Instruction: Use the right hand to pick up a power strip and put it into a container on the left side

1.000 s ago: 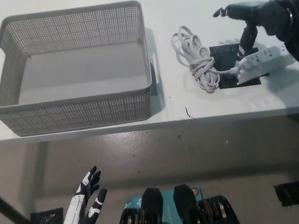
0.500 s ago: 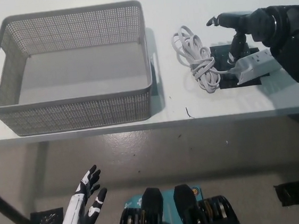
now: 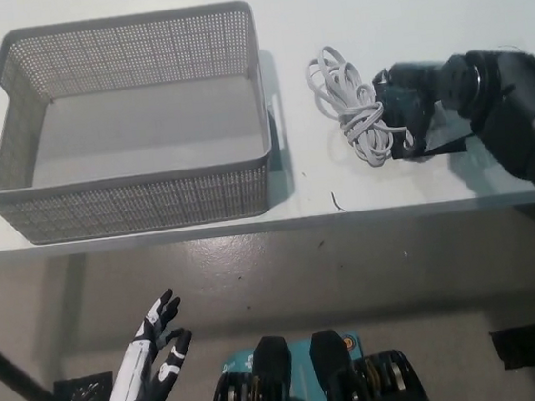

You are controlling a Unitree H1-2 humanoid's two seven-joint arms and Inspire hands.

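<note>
- Pale bench carrying a grey mesh container at left and a coiled white cord at right, grey floor showing below.
- Black right robot hand covering the spot just right of the cord, over a dark patch on the bench.
- Power strip mostly hiding under that hand; only part of its pale body and the cord end reaching toward it remaining visible.
- Not showing whether the fingers are closing on the strip or merely resting over it: cannot tell.
- White left robot hand idling low at left below the bench edge, fingers spreading, holding nothing.
- Likely handling as a rigid, light, smooth plastic bar; gripping across its long sides near the middle probably safest.
- Trailing cord being soft and loose, likely dragging or snagging during carrying toward the container.
</note>
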